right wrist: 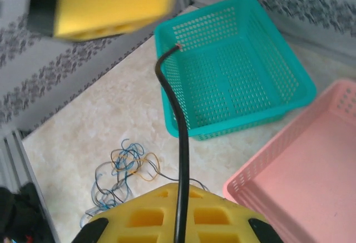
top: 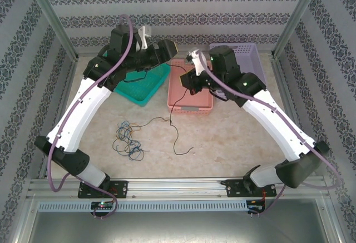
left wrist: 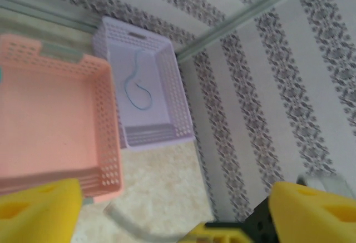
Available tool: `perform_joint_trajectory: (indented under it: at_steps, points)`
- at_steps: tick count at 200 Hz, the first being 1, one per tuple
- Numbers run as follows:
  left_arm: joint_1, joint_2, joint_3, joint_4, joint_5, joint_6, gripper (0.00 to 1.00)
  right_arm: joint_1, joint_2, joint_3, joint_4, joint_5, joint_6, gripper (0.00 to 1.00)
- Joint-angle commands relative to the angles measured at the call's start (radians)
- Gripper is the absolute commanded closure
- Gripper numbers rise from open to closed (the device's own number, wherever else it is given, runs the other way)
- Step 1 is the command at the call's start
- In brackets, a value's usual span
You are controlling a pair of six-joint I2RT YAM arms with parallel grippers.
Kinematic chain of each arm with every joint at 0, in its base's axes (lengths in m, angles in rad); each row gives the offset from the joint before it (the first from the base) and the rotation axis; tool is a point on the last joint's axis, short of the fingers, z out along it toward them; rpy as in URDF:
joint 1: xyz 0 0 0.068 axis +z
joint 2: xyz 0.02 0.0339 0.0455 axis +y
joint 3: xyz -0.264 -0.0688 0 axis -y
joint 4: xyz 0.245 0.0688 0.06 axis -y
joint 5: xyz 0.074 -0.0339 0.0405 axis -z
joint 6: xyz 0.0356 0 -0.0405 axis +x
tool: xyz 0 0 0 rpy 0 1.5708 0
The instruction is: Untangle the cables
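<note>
A tangle of thin black, blue and yellowish cables (top: 127, 140) lies on the table at the front left, also seen in the right wrist view (right wrist: 119, 168). My right gripper (top: 194, 59) is over the pink basket (top: 190, 105), shut on a black cable (right wrist: 179, 137). That black cable (top: 173, 112) hangs down to the table. Its free end points toward the teal basket (right wrist: 233, 70). My left gripper (top: 146, 38) is raised at the back and stands open (left wrist: 178, 215). A blurred pale cable (left wrist: 125, 223) curves just below it. A blue cable (left wrist: 136, 87) lies in the purple basket (left wrist: 172, 84).
The teal basket (top: 142, 90) is empty. The purple basket (top: 250, 59) stands at the back right behind the right arm. A blurred yellow block (right wrist: 111, 4) shows at the top left of the right wrist view. Patterned walls enclose the table.
</note>
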Motion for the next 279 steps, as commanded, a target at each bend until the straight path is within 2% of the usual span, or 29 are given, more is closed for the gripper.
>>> perform_joint_trajectory:
  at_steps: [1, 19, 43, 51, 66, 105, 126, 139, 154, 165, 172, 191, 198, 221, 231, 239, 248, 262, 279]
  points:
    - [-0.001, -0.159, -0.134, 0.081, -0.098, 0.075, 0.08, -0.056, 0.031, 0.084, -0.05, -0.018, 0.185, 1.0]
    - [-0.001, -0.232, -0.25, 0.124, -0.066, 0.108, 0.11, -0.085, 0.058, 0.137, -0.081, -0.019, 0.252, 1.0]
    - [-0.042, -0.285, -0.398, 0.193, 0.01, 0.185, 0.27, -0.106, 0.103, 0.219, -0.14, -0.03, 0.314, 1.0]
    - [-0.065, -0.295, -0.438, 0.223, 0.014, 0.214, 0.29, -0.109, 0.12, 0.248, -0.161, -0.036, 0.326, 1.0]
    - [-0.103, -0.285, -0.469, 0.252, -0.004, 0.278, 0.28, -0.111, 0.152, 0.304, -0.202, -0.048, 0.342, 1.0]
    - [-0.136, -0.177, -0.381, 0.172, -0.094, 0.413, 0.14, -0.112, 0.196, 0.379, -0.239, -0.079, 0.381, 1.0]
    - [-0.149, -0.135, -0.344, 0.142, -0.11, 0.476, 0.13, -0.111, 0.209, 0.393, -0.234, -0.097, 0.412, 1.0]
    - [-0.158, -0.119, -0.333, 0.127, -0.103, 0.497, 0.17, -0.108, 0.217, 0.401, -0.23, -0.109, 0.427, 1.0]
    - [-0.168, -0.113, -0.333, 0.132, -0.086, 0.499, 0.25, -0.105, 0.22, 0.403, -0.222, -0.119, 0.443, 1.0]
    - [-0.173, -0.11, -0.333, 0.136, -0.079, 0.492, 0.36, -0.102, 0.221, 0.401, -0.214, -0.126, 0.455, 1.0]
    - [-0.175, -0.109, -0.331, 0.137, -0.074, 0.486, 0.47, -0.1, 0.221, 0.401, -0.213, -0.128, 0.461, 1.0]
    - [-0.177, -0.111, -0.327, 0.149, -0.072, 0.453, 0.88, -0.094, 0.222, 0.397, -0.204, -0.133, 0.473, 1.0]
    - [-0.177, -0.115, -0.326, 0.158, -0.069, 0.438, 0.99, -0.092, 0.22, 0.396, -0.201, -0.133, 0.474, 1.0]
    - [-0.168, -0.125, -0.322, 0.166, -0.093, 0.391, 1.0, -0.095, 0.212, 0.385, -0.189, -0.124, 0.48, 1.0]
    - [-0.149, -0.122, -0.305, 0.151, -0.096, 0.37, 1.0, -0.099, 0.204, 0.383, -0.187, -0.117, 0.48, 0.85]
    - [-0.126, -0.119, -0.291, 0.14, -0.086, 0.355, 1.0, -0.105, 0.188, 0.382, -0.179, -0.104, 0.477, 0.64]
    - [-0.096, -0.116, -0.273, 0.126, -0.07, 0.341, 1.0, -0.111, 0.164, 0.374, -0.168, -0.081, 0.474, 0.48]
    - [-0.042, -0.104, -0.239, 0.105, -0.032, 0.328, 1.0, -0.123, 0.118, 0.351, -0.14, -0.039, 0.475, 0.36]
    - [0.032, -0.075, -0.188, 0.07, 0.01, 0.318, 1.0, -0.145, 0.053, 0.315, -0.116, 0.006, 0.479, 0.32]
